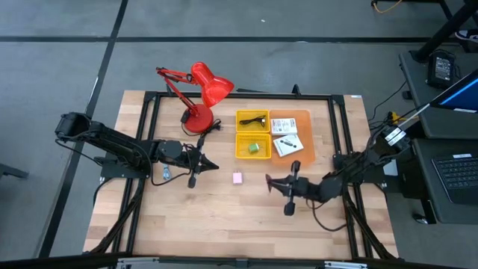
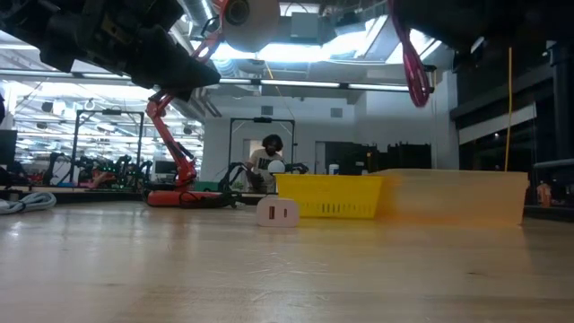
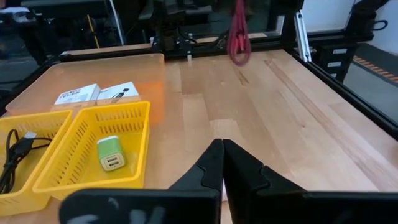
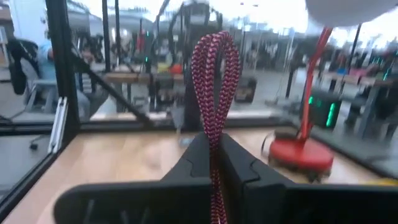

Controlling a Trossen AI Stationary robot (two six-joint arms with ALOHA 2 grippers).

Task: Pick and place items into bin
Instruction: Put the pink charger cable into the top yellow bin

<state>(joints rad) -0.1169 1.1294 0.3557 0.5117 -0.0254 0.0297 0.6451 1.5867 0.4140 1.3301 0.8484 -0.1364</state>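
High view shows green piece point(image 1: 255, 149), black cord point(image 1: 252, 119) and packets point(image 1: 284, 125) binned; right hand point(image 1: 270, 180) pinches maroon cord point(image 4: 214, 93), pink block point(image 1: 237, 178) beside it remains on the surface point(image 1: 224, 217), left hand point(image 1: 211, 164) pressed together.

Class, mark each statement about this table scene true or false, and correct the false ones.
1. The right gripper has its jaws shut on the maroon cord. True.
2. The pink block sits inside a yellow basket. False: it lies on the bare table.
3. The green piece lies in a yellow basket. True.
4. The left gripper holds a white packet. False: its jaws are shut on nothing.
5. The black cord lies in a basket. True.
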